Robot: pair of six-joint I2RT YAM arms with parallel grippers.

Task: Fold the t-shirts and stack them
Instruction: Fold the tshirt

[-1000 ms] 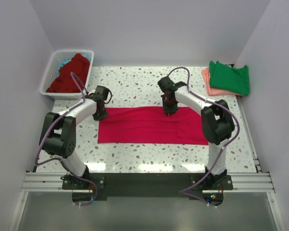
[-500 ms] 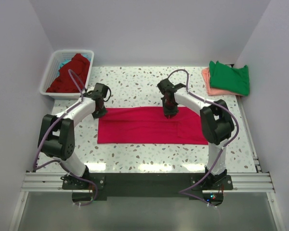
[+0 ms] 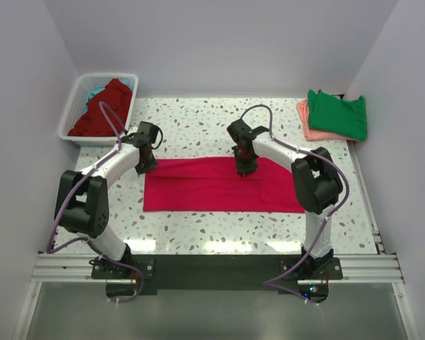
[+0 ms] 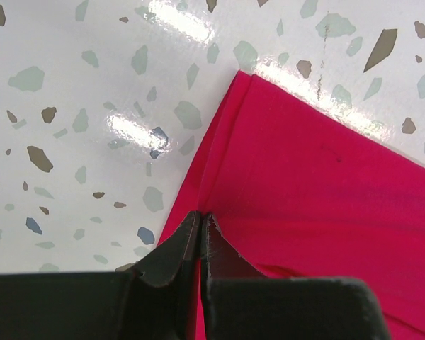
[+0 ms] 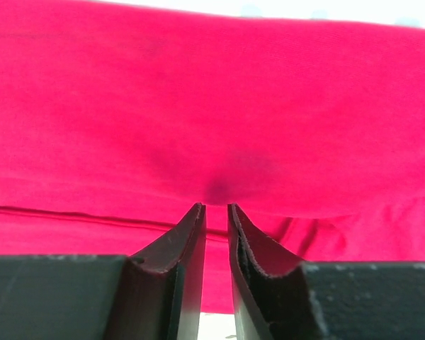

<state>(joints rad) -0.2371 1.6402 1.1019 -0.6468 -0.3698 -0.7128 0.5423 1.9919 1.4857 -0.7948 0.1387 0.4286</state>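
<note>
A crimson-pink t-shirt (image 3: 212, 188) lies on the speckled table as a long folded strip. My left gripper (image 3: 146, 168) sits at its far left corner. In the left wrist view its jaws (image 4: 200, 216) are shut, tips pinching the shirt's (image 4: 326, 198) folded edge. My right gripper (image 3: 246, 170) is at the middle of the far edge. In the right wrist view its jaws (image 5: 217, 207) stand a narrow gap apart, tips just above the shirt (image 5: 212, 106). The strip's far right corner is hidden under my right arm.
A white slatted basket (image 3: 66, 129) at the far left holds a dark red shirt (image 3: 103, 110) and a bit of teal cloth (image 3: 93, 92). At the far right a green shirt (image 3: 338, 113) lies folded on a salmon-pink one (image 3: 306, 126). Walls close in on three sides.
The right gripper has shifted slightly left. The left gripper has risen a little at the far left corner.
</note>
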